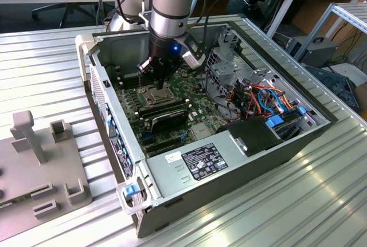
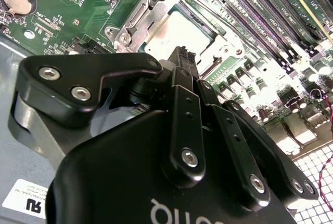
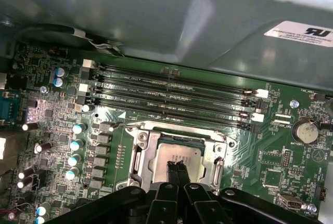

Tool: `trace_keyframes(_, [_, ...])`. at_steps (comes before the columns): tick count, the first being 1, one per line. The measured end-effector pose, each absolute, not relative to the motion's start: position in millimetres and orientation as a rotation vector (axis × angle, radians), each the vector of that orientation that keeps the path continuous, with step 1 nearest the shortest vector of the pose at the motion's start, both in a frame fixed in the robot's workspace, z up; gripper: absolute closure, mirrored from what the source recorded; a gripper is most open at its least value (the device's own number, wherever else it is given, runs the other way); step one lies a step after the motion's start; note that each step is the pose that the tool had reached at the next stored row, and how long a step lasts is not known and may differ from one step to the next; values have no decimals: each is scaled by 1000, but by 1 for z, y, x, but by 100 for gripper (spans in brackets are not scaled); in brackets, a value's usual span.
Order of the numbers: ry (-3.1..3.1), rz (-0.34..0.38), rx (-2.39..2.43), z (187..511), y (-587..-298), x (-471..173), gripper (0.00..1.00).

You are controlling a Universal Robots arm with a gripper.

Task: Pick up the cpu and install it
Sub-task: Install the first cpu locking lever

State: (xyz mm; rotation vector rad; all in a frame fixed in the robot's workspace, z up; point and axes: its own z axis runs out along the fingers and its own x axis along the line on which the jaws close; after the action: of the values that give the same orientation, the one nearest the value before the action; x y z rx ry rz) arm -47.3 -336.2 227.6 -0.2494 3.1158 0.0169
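Arm is reaching down into the open computer case (image 1: 229, 178), which is lying on the ribbed metal surface (image 1: 298, 201). Gripper (image 1: 155, 79) is hanging over the socket area of the motherboard (image 3: 52, 146).

Fingers (image 3: 172, 173) are pressing together, tip against tip, and are carrying nothing between them. The second wrist view is showing the same closed pair.

The cpu (image 3: 177, 155) is lying flat inside the socket frame (image 3: 143, 156), silver-grey top facing up, just beside the rows of memory slots (image 3: 171, 86). In the first wrist view the fingertips are overlapping the near edge of the chip. I cannot tell whether they are touching it or hovering just above. I also cannot tell whether the frame is latched.

Judgement: the work is looking like the seating part of the install, with the chip already placed in its socket.

Doing this well, as I am reading it:
- Tips should be meeting the metal top near its middle, not its edge, so the chip is not tipping.
- Force should be acting straight down and very lightly, since the contacts beneath are likely to bend easily.
- No sideways dragging across the top.
- Fingers should be staying clear of the frame's rails and of the slots alongside.
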Motion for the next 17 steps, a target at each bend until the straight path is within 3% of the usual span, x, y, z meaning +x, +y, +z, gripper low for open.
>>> trace_keyframes(17, [3114,17,-250,227,-336,-76,89])
